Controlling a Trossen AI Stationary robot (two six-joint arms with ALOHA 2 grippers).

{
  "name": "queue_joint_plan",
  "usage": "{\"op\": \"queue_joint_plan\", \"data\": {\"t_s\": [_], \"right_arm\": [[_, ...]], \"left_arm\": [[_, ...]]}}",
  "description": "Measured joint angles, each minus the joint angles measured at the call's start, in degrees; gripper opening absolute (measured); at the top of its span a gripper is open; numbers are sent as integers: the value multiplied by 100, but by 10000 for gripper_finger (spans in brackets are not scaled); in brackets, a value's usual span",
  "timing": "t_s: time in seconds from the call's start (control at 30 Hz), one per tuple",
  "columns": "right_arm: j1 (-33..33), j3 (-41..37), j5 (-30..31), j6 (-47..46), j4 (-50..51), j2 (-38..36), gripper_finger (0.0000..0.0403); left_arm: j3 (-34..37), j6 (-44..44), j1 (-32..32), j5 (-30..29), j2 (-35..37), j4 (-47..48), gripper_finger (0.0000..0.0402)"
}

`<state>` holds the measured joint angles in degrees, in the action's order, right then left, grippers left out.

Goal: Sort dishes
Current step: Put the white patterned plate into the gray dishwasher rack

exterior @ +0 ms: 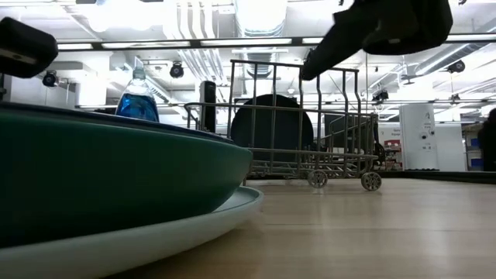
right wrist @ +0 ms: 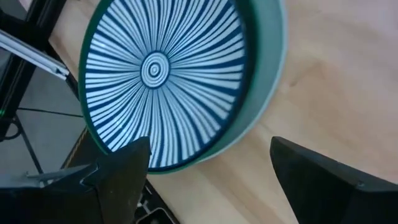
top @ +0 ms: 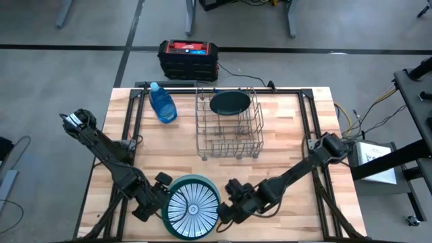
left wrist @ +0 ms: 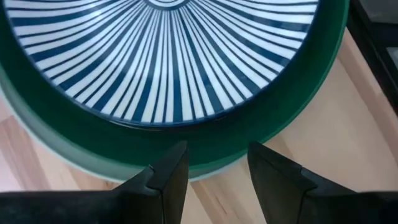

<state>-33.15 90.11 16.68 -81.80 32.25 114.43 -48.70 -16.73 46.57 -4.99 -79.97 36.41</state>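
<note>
Two hands flank a stack of plates at the tabletop's near edge.

The striped plate (top: pixel 193 208) tops a green plate (top: pixel 177 185) at six o'clock on the tabletop (top: pixel 283 145). Left hand (top: pixel 154 202) at its nine o'clock, right hand (top: pixel 228 206) at three, both released, grasping nothing. A dark plate (top: pixel 230 103) stands in the rack (top: pixel 229 131) at twelve.
</note>
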Motion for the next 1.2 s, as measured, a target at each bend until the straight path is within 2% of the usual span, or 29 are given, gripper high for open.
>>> {"op": "queue_joint_plan", "data": {"t_s": [0.37,1.2], "right_arm": [[4,605,-67,-277,10,555,323],[157,627,-11,-134,-337,944,324]], "left_arm": [[487,320,0,0,7,-833,155],[959,479,0,-7,-142,-2145,155]]}}
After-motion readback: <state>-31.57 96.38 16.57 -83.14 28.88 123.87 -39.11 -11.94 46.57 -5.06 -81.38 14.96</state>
